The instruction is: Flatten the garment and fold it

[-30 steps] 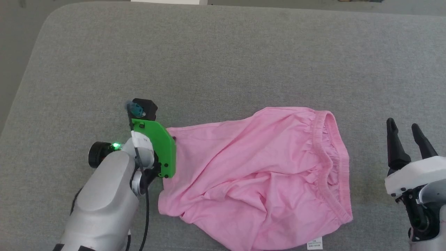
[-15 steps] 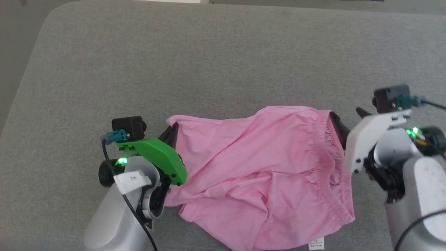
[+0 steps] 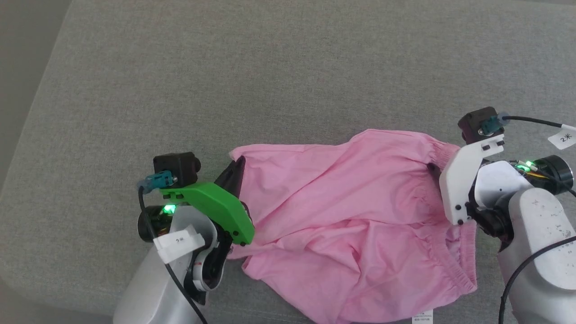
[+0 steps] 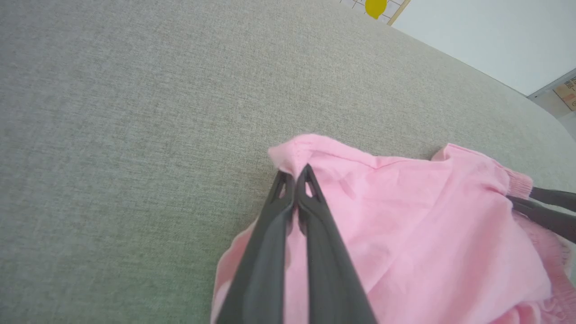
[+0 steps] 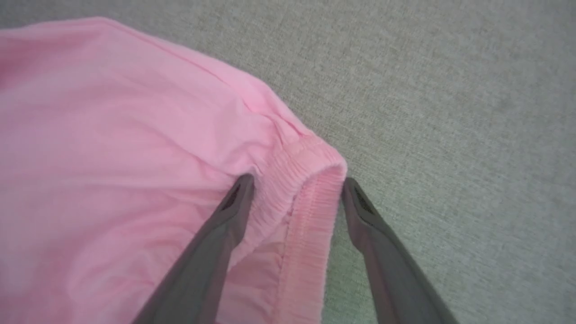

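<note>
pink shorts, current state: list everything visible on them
The garment is thin light pink fabric, crumpled, lying on the grey cloth surface. A gathered elastic waistband runs along its right end; a small white label pokes out at the near edge. The left gripper is shut on its far left corner. The right gripper is open, fingers straddling the waistband's far corner.

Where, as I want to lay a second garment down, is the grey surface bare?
The whole far stretch of the grey surface, beyond the garment, lies bare, as does the strip left of the left tool. Crowded: the near band, where the garment spreads between the left tool and right tool.
</note>
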Tool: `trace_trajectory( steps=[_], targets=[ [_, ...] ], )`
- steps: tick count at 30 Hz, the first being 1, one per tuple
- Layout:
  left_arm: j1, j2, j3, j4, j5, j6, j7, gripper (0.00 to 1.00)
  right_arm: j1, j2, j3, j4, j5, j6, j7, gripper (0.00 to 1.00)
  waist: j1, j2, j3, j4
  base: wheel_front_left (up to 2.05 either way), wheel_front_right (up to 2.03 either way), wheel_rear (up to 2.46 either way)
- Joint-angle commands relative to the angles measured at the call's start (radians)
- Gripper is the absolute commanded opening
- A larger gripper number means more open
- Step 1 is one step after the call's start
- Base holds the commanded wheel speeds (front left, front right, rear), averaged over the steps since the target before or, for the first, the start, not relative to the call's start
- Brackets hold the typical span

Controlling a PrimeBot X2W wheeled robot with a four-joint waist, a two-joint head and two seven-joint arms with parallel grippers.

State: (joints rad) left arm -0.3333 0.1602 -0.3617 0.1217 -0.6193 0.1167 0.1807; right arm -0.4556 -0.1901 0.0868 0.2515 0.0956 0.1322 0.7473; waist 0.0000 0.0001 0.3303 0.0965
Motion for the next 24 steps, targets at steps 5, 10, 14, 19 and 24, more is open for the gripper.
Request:
trace_trajectory(
  steps=[5, 10, 14, 19, 24],
  targets=[
    [0.013, 0.002, 0.002, -0.008, -0.012, 0.007, -0.003, 0.00, -0.021, -0.013, 0.019, 0.027, 0.017, -0.002, -0.041, 0.00, 0.0000, -0.0001, 0.000, -0.005, 0.00, 0.00, 0.00],
    [0.010, 0.005, 0.014, -0.013, -0.022, 0.001, -0.022, 0.00, -0.036, -0.018, 0.027, 0.015, 0.069, -0.002, -0.111, 0.00, 0.0000, -0.0001, -0.029, -0.018, 0.00, 0.00, 0.00],
    [-0.006, 0.002, 0.040, -0.029, -0.053, -0.015, -0.039, 0.00, -0.040, -0.014, 0.021, -0.016, 0.144, -0.002, -0.156, 0.00, 0.0000, -0.0001, -0.074, -0.032, 0.00, 0.00, 0.00],
    [-0.088, 0.018, 0.085, -0.048, -0.098, -0.045, -0.030, 0.00, -0.073, -0.021, -0.004, -0.082, 0.263, -0.002, -0.168, 0.00, 0.0000, -0.0001, -0.133, -0.048, 0.00, 0.00, 0.00],
    [-0.235, 0.061, 0.112, -0.046, -0.101, -0.061, 0.016, 0.00, -0.164, -0.043, -0.042, -0.148, 0.385, -0.002, -0.137, 0.00, 0.0000, -0.0001, -0.174, -0.064, 0.00, 0.00, 0.00]
  ],
)
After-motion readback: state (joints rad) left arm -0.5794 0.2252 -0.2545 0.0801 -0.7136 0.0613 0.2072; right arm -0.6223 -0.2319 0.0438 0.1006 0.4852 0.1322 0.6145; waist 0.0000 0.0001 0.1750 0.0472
